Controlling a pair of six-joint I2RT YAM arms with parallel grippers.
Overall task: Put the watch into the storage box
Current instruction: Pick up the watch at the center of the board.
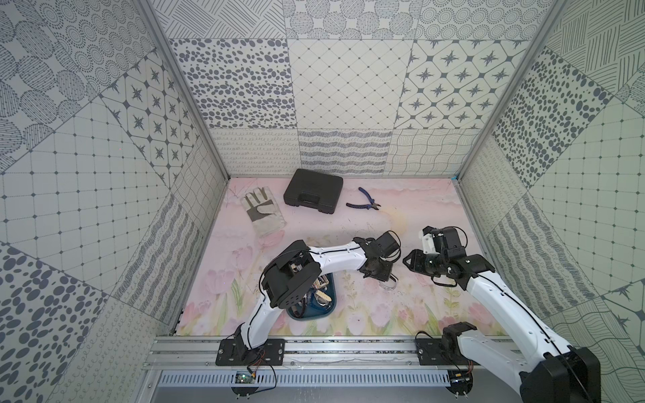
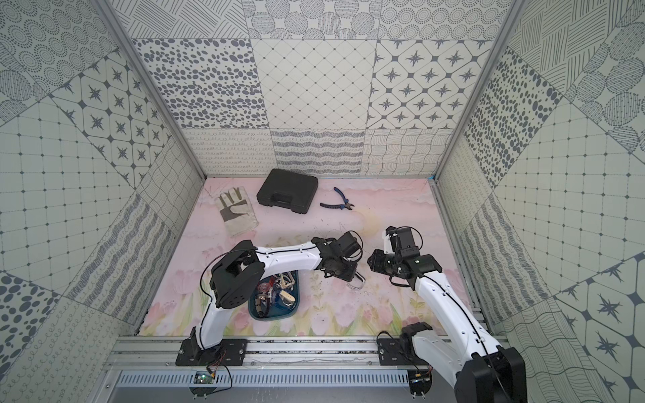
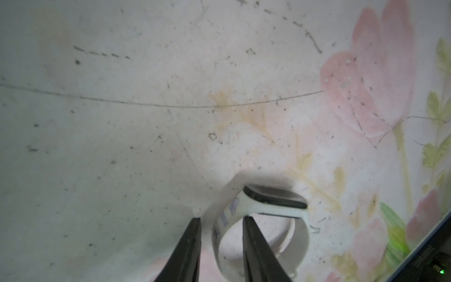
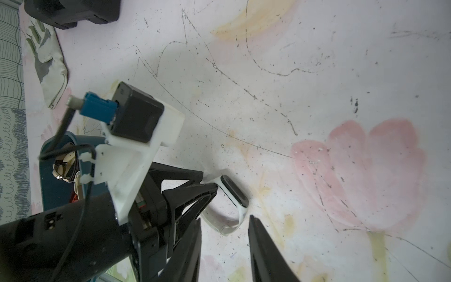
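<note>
No text I can read for certain. Purple print on the band of the white watch (image 3: 273, 196): blurred. Pale lettering on a dark casing edge (image 3: 423, 256): illegible.

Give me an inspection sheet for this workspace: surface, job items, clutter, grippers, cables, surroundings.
Surface: pink floral table mat, scuffed and stained.
Job's things: white-strapped watch with black face, on the mat; dark teal plastic storage box holding several watches.
Clutter: black hard plastic case, grey-and-white work glove, blue-handled pliers, far side.
Grippers: left gripper straddles the watch strap, grip unclear; right gripper open, empty.
Cables: black cable plugged into left wrist camera.
Surroundings: patterned wall panels, aluminium front rail.
</note>
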